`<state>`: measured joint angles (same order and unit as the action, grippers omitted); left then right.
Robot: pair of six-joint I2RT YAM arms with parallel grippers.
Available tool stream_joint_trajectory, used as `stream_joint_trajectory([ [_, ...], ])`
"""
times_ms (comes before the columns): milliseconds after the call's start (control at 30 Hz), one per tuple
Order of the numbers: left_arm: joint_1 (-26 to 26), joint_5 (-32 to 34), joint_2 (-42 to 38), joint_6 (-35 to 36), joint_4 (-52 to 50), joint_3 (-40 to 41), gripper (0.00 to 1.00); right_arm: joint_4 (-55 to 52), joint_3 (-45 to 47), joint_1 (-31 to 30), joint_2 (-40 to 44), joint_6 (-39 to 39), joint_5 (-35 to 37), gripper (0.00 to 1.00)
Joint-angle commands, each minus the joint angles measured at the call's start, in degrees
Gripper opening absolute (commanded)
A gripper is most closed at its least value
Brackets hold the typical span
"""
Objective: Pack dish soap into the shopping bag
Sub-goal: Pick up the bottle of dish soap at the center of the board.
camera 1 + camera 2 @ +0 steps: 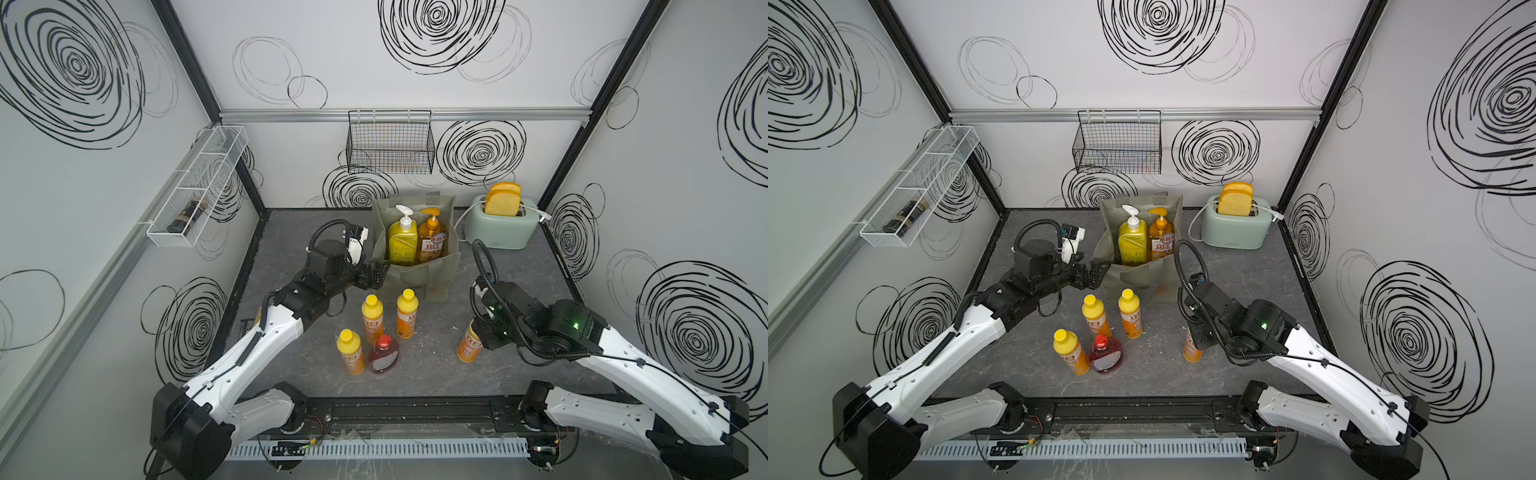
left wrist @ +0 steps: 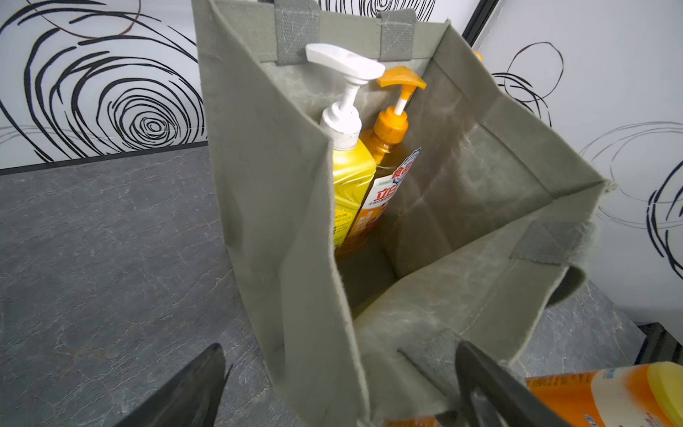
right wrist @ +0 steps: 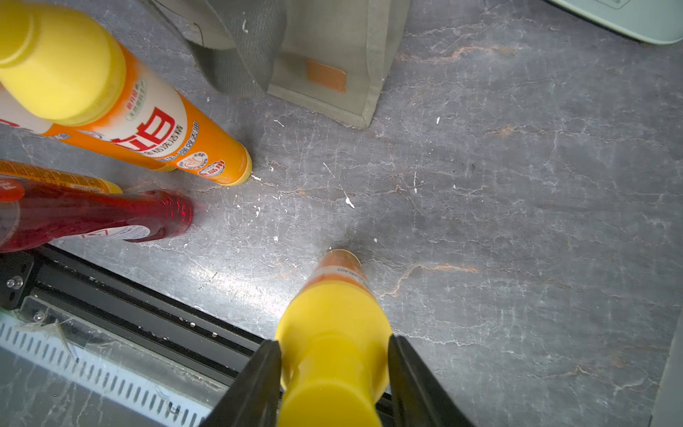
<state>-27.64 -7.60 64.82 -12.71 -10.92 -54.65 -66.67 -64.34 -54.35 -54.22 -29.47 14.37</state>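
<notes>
Grey worktop (image 1: pixel 436 374): left gripper (image 2: pixel 340 347) gapes wide by the shopping bag (image 1: pixel 444 270) (yellow bottle (image 1: pixel 402 239) and amber bottle (image 1: pixel 432 241) inside); right gripper (image 3: pixel 334 345) is closing on a small bottle (image 3: pixel 342 270).

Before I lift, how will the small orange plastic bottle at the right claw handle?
Tall and narrow-based small orange yellow-capped bottle: likely tips if nudged. Right claw flanks only its smooth yellow cap, so it may slip or swing.
</notes>
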Motion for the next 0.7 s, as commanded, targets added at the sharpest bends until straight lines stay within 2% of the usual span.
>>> stream_joint_trajectory([
  [0,-0.5,-0.2,0.4,-0.1,2.1,1.0,0.99,0.8,0.1,-0.3,0.1,-0.2,1.3,0.5],
  [233,-0.8,0.1,0.3,0.2,2.0,1.1,1.0,0.7,-0.6,-0.3,-0.2,-0.1,2.1,0.5],
  [467,-0.9,0.3,0.3,0.3,1.8,1.1,1.0,-0.1,-1.0,-0.3,-0.6,0.0,2.3,0.42],
  [667,-1.0,0.0,0.4,0.3,1.8,1.1,1.0,-0.5,-1.7,-0.3,-0.7,0.2,3.1,0.27],
])
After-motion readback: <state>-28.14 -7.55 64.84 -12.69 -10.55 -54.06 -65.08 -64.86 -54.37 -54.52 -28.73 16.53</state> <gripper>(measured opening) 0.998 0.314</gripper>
